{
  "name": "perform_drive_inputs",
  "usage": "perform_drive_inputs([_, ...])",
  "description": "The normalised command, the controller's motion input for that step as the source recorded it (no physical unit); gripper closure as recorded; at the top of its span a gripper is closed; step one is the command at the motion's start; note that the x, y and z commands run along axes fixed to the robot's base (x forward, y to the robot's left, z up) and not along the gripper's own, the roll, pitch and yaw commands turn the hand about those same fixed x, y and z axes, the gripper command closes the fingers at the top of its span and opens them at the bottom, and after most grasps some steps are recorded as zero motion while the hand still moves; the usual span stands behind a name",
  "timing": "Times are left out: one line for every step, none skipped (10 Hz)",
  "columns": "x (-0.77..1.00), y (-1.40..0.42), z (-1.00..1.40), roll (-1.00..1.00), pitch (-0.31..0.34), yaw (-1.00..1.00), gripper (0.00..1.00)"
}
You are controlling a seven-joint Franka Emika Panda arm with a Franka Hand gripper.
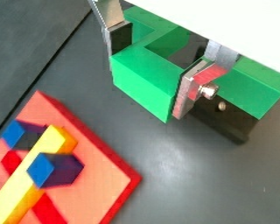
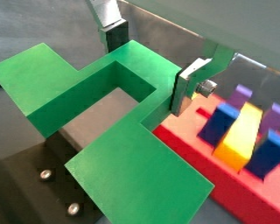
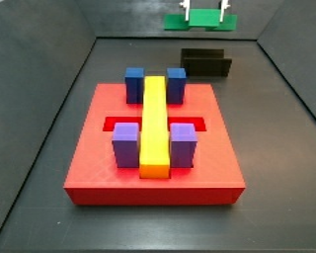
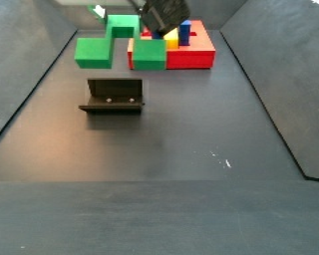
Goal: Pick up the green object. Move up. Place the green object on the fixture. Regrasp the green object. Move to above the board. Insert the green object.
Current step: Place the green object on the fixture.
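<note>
The green object [image 3: 197, 22], a bright green stepped piece, hangs in the air above the fixture [image 3: 204, 64]. My gripper [image 3: 207, 12] is shut on it from above, with a silver finger on each side of one arm in both wrist views [image 1: 149, 77] [image 2: 149, 74]. The black fixture [image 1: 230, 118] shows just beneath the green object [image 1: 140, 87] and partly under it in a wrist view [image 2: 31, 179]. In a side view the green object [image 4: 93, 50] floats over the fixture [image 4: 112, 95], below my gripper [image 4: 159, 20]. The red board [image 3: 108, 168] lies off to one side of both.
On the board stand a long yellow bar [image 3: 154, 124], blue blocks [image 3: 134, 81] and purple blocks [image 3: 126, 143]. Dark sloping walls [image 3: 42, 109] close in the grey floor on both sides. The board's corner [image 1: 101, 171] shows in a wrist view.
</note>
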Motion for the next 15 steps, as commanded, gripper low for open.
perform_drive_inputs([0.92, 0.06, -0.11, -0.48, 0.077, 0.01, 1.0])
perform_drive_inputs([0.73, 0.19, -0.26, -0.31, 0.0, 0.0, 1.0])
perform_drive_inputs([0.61, 0.11, -0.44, 0.0, -0.006, 0.0, 1.0])
perform_drive_inputs([0.49, 0.03, -0.48, 0.07, -0.023, 0.0, 1.0])
perform_drive_inputs([0.25, 0.0, -0.49, 0.04, -0.089, -0.07, 1.0])
perform_drive_inputs([0.21, 0.0, -0.45, 0.0, -0.123, -0.05, 1.0])
perform_drive_inputs([0.18, 0.0, -0.37, -0.01, -0.131, -0.04, 1.0])
perform_drive_inputs([0.01, 0.02, -0.18, -0.01, -0.046, -0.02, 1.0])
perform_drive_inputs([0.02, 0.02, -0.15, 0.0, -0.029, 0.0, 1.0])
perform_drive_inputs([0.04, 0.06, -0.22, -0.05, -0.08, -0.01, 1.0])
perform_drive_inputs([0.01, 0.16, -0.22, -0.18, -0.109, 0.0, 1.0])
perform_drive_inputs([0.07, 0.15, -0.21, -0.26, -0.134, 0.0, 1.0])
perform_drive_inputs([0.12, 0.14, -0.18, -0.29, -0.117, 0.0, 1.0])
perform_drive_inputs([0.11, 0.17, -0.17, -0.33, -0.126, 0.0, 1.0])
perform_drive_inputs([0.1, 0.16, -0.19, -0.37, -0.163, 0.0, 1.0])
